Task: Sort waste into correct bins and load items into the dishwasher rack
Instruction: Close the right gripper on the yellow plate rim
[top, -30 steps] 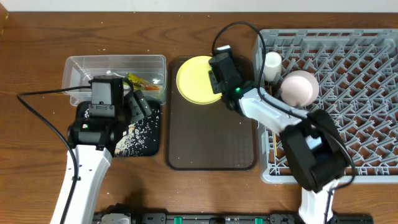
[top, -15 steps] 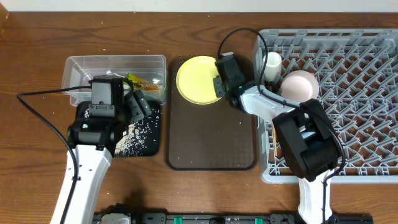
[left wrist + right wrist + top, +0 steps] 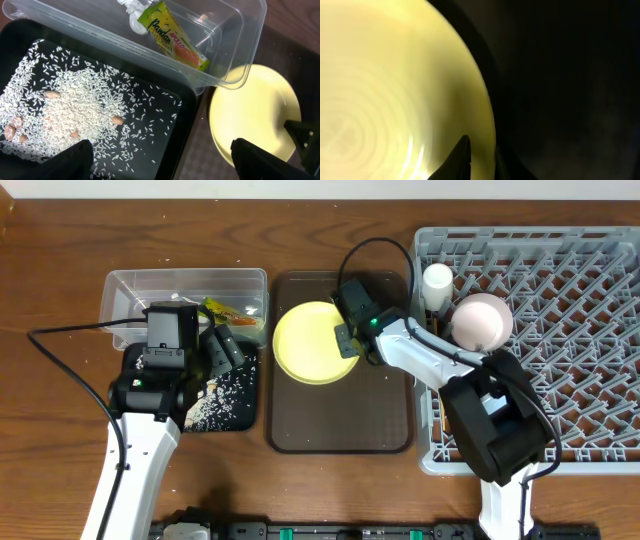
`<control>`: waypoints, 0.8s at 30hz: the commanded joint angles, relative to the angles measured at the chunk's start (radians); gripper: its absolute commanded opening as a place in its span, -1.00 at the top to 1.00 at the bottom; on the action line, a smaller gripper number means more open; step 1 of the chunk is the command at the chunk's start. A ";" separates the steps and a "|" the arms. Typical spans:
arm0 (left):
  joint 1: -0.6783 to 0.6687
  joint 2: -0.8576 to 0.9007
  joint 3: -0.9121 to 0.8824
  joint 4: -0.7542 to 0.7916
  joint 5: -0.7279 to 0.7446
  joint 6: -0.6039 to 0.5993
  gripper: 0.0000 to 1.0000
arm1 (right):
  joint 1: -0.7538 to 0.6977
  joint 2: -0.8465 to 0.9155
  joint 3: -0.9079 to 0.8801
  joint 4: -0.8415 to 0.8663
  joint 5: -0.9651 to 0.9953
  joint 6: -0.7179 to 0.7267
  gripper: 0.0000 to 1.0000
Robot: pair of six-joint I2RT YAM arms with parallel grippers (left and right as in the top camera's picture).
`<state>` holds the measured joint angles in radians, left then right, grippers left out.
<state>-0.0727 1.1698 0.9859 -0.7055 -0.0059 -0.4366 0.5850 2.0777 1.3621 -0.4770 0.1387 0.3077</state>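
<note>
The round yellow plate [image 3: 308,342] sits over the dark brown serving tray [image 3: 340,420]. My right gripper [image 3: 348,340] is shut on the plate's right rim; the right wrist view shows the rim between the fingers [image 3: 482,162] and the plate [image 3: 380,90] filling the left. My left gripper [image 3: 215,355] hangs open and empty [image 3: 165,160] over the black tray [image 3: 250,420], which holds the rice grains [image 3: 70,105]. The clear tub [image 3: 130,285] holds the green-yellow-orange wrapper [image 3: 175,42] and the white paper wad [image 3: 132,10]. The chopsticks are out of view.
The large grey dishwasher rack [image 3: 560,330] fills the right side. A white cup [image 3: 437,280] and a pale pink upturned bowl [image 3: 483,320] stand in its back left corner. Brown wooden table surrounds everything.
My right gripper has pulled the yellow plate from the back edge of the brown tray toward the front and slightly left. The left arm has not moved.
</note>
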 commanded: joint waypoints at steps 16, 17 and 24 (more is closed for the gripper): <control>0.004 0.003 -0.007 0.000 -0.002 0.014 -0.81 | 0.017 0.050 -0.042 -0.077 -0.037 0.013 0.98; 0.004 0.003 -0.007 0.000 -0.002 0.014 -0.81 | 0.014 0.035 -0.034 -0.087 -0.034 0.003 0.98; 0.004 0.003 -0.007 0.000 -0.002 0.014 -0.81 | -0.006 -0.247 0.041 -0.193 0.091 -0.060 0.98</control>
<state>-0.0731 1.1698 0.9859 -0.7059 -0.0059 -0.4366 0.5941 1.9759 1.3735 -0.6567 0.1291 0.3126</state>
